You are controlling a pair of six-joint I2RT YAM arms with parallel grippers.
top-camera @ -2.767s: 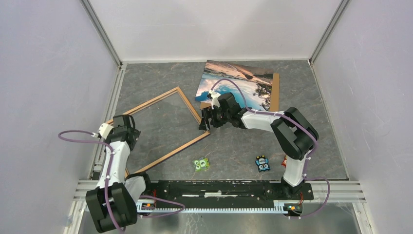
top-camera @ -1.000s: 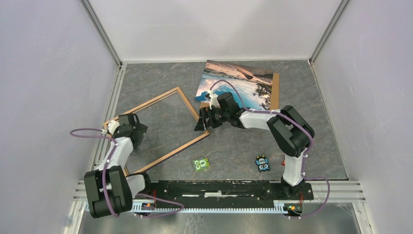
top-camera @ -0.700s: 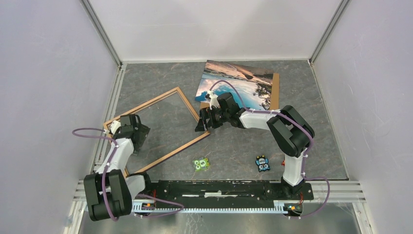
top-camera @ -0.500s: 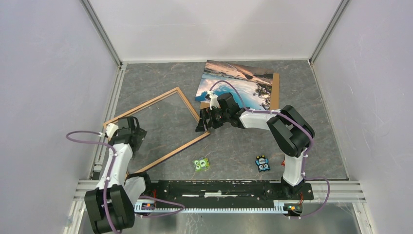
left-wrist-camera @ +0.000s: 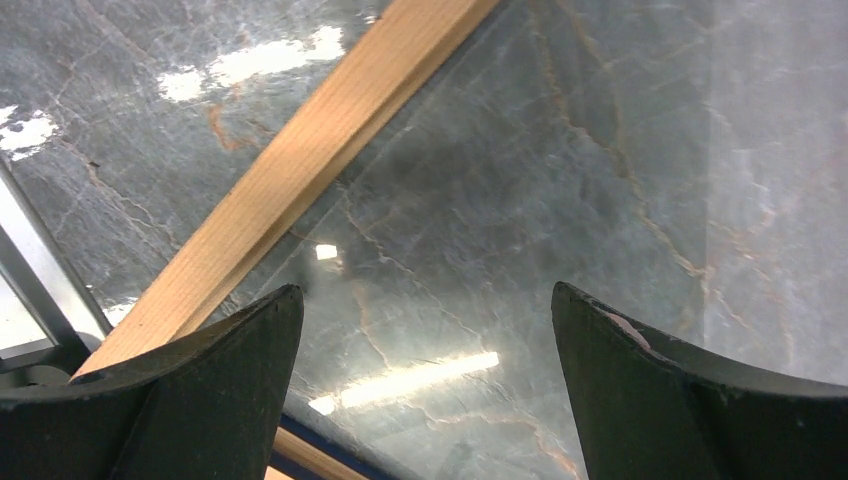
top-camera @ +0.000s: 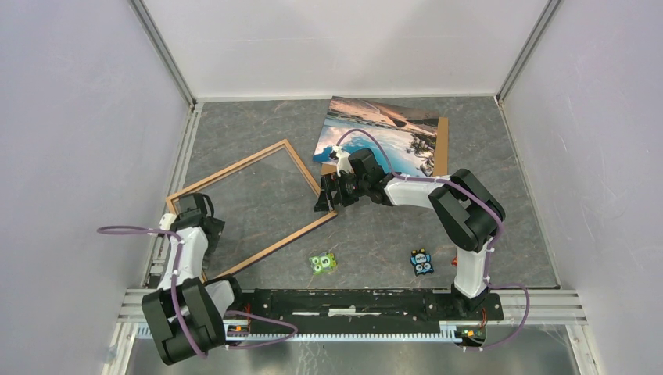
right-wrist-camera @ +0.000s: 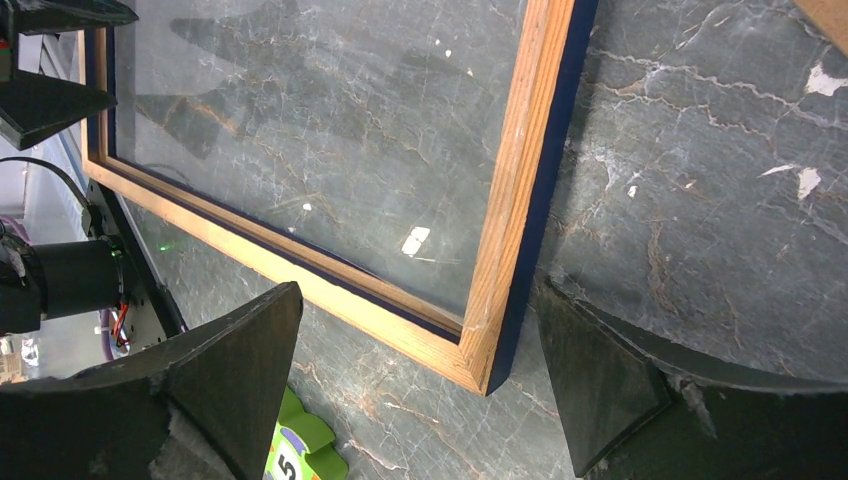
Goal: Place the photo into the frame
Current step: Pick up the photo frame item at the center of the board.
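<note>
Top external view: my left gripper [top-camera: 199, 215] has come down low, over the left end of the frame [top-camera: 234, 166], with fingers apart and empty. My right gripper [top-camera: 327, 195] stays over the frame's right corner, also spread and holding nothing. The frame lies wood side up, left of centre. The photo [top-camera: 383, 133] lies face up at upper centre on a brown board [top-camera: 442, 148], untouched. I judge insertion has not started.

Surface: grey marbled table [top-camera: 375, 234], with a green toy [top-camera: 323, 263] and a blue toy [top-camera: 422, 262] near the lower edge. Room: plain white walls [top-camera: 344, 47] enclose it.
</note>
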